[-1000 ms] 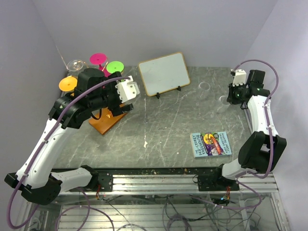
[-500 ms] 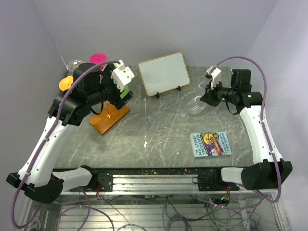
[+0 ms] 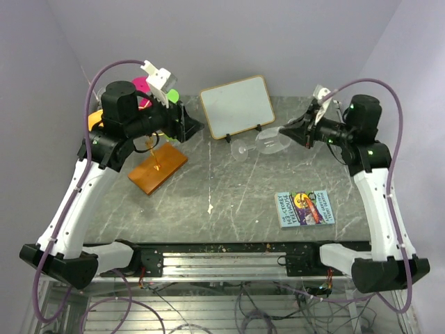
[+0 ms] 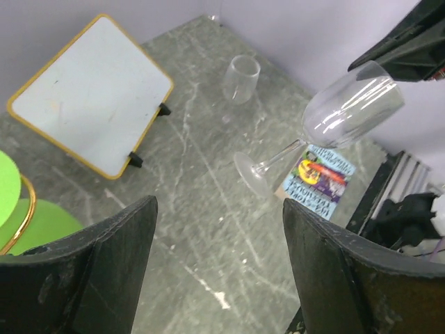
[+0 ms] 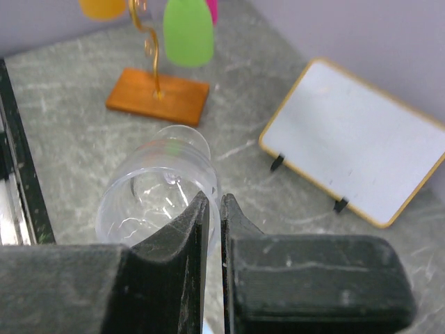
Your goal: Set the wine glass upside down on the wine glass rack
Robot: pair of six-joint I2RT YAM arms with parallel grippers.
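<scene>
My right gripper (image 3: pixel 292 132) is shut on the rim of a clear wine glass (image 3: pixel 270 140). It holds the glass on its side in the air over the table's back middle, foot pointing left. In the right wrist view one finger (image 5: pixel 182 229) sits inside the bowl (image 5: pixel 156 188) and the other outside. The wine glass rack, gold wire on a brown wooden base (image 3: pixel 158 169), stands at the left and carries green (image 5: pixel 188 31), orange and pink glasses. My left gripper (image 3: pixel 193 125) is open and empty above the rack, facing the held glass (image 4: pixel 351 108).
A whiteboard on a small stand (image 3: pixel 238 106) is at the back centre. A colourful book (image 3: pixel 304 207) lies front right. A second clear glass (image 4: pixel 240 78) stands near the back wall. The walls are close on both sides.
My right arm has lifted the wine glass off the table and swung it left toward the middle. My left arm has risen and turned from the rack to face right.
</scene>
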